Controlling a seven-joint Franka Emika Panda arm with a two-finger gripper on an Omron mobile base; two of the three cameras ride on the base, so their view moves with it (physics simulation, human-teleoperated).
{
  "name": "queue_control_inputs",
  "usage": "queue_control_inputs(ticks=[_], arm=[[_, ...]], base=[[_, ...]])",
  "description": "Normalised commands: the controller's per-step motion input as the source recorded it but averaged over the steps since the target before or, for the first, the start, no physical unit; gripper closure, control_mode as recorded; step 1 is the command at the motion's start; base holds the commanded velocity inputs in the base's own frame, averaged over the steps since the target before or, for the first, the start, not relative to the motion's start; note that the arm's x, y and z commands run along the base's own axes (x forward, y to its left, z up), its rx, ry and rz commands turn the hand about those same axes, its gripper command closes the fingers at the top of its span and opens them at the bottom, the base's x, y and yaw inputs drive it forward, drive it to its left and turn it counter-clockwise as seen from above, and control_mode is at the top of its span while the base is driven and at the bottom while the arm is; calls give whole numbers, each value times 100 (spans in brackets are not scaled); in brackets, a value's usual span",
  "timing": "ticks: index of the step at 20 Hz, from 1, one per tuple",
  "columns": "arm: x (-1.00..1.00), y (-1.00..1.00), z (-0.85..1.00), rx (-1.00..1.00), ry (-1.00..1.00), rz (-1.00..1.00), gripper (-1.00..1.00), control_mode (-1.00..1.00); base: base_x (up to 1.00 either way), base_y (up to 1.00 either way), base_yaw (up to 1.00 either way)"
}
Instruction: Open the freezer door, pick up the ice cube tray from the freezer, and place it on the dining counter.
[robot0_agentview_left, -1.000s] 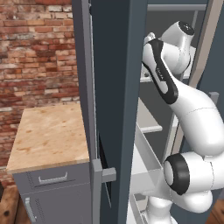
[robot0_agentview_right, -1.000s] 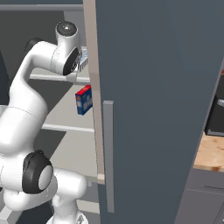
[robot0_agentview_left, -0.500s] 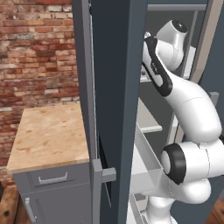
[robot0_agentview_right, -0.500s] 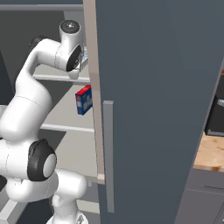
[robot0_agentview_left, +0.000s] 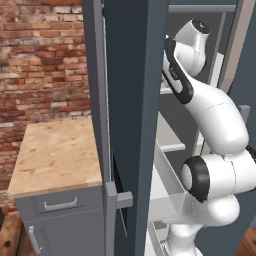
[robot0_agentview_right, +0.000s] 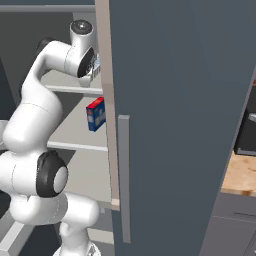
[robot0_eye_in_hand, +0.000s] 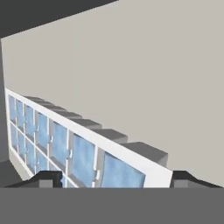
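**Door open, gripper at the tray, lift and carry still to come**

Nearest the hand camera, the gripper (robot0_eye_in_hand: 113, 181) has its two dark fingertips (robot0_eye_in_hand: 48, 178) standing wide apart at either side of the view, and the ice cube tray (robot0_eye_in_hand: 78, 148) lies between them, its white rim and pale blue cells running off to the left. The jaws straddle the tray's near end but do not press on it as far as I can tell, so I judge them spread and the tray not yet gripped. The tray rests on a light grey shelf (robot0_eye_in_hand: 144, 78), which stretches away behind it.

From the base cameras, the white arm (robot0_agentview_left: 210, 115) reaches up and into the freezer (robot0_agentview_right: 75, 135), with its hand at an upper shelf. A red-and-blue box (robot0_agentview_right: 95, 114) stands on the shelf below. The freezer door (robot0_agentview_left: 130, 100) stands swung out, its grey bar handle (robot0_agentview_left: 112, 210) low at the edge, so the opening step looks done.

Farther off, a wood-topped grey cabinet (robot0_agentview_left: 55, 160) sits beside the freezer against a brick wall (robot0_agentview_left: 45, 60).

What remains, by my reading: closing on the tray, drawing it out past the door, and taking it to the dining counter.
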Motion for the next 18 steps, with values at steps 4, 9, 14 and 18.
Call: queue_control_inputs(ticks=[4, 9, 14, 18], arm=[[7, 3, 0, 0, 0, 0, 100, -100], [0, 0, 0, 0, 0, 0, 100, -100], [0, 0, 0, 0, 0, 0, 100, -100], [-27, 0, 0, 0, -15, 0, 100, -100]], base=[[0, 0, 0], [0, 0, 0], [0, 0, 0], [0, 0, 0]])
